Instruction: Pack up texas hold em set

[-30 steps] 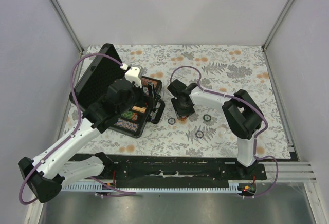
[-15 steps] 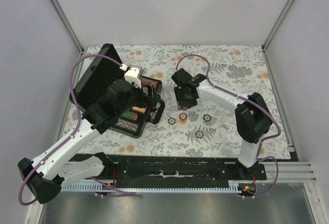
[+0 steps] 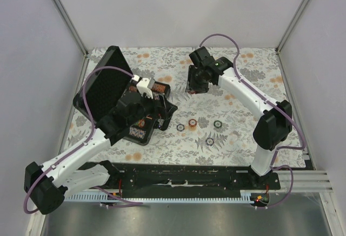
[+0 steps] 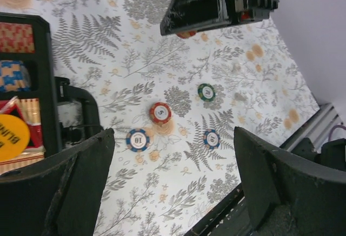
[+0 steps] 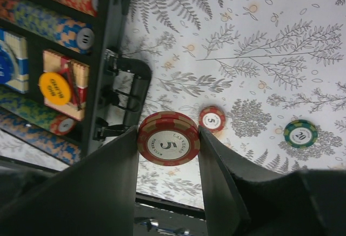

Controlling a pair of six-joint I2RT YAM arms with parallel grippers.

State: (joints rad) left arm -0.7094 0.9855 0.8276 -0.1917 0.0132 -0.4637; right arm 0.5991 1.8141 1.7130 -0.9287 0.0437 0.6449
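While seen from above, the black rectangular hinged briefcase [image 3: 105, 83] lies open at the left of the floral table [image 3: 243, 138]. Its long axis runs near-to-far, and its handle [image 3: 168, 109] points right toward four loose round chips [image 3: 192, 123].

Left wrist: left gripper [image 4: 173, 179] spread wide, empty, above those chips.

Right wrist: right gripper [image 5: 168, 138] half-closed, pinching a short stack of red-and-cream round poker chips [image 5: 168, 145] by its edges, the "5" face showing.

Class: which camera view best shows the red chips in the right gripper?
The right wrist view: the red chips, marked 5, sit large in the right gripper. The left wrist view shows only a red sliver below that gripper; top external hides most of them.
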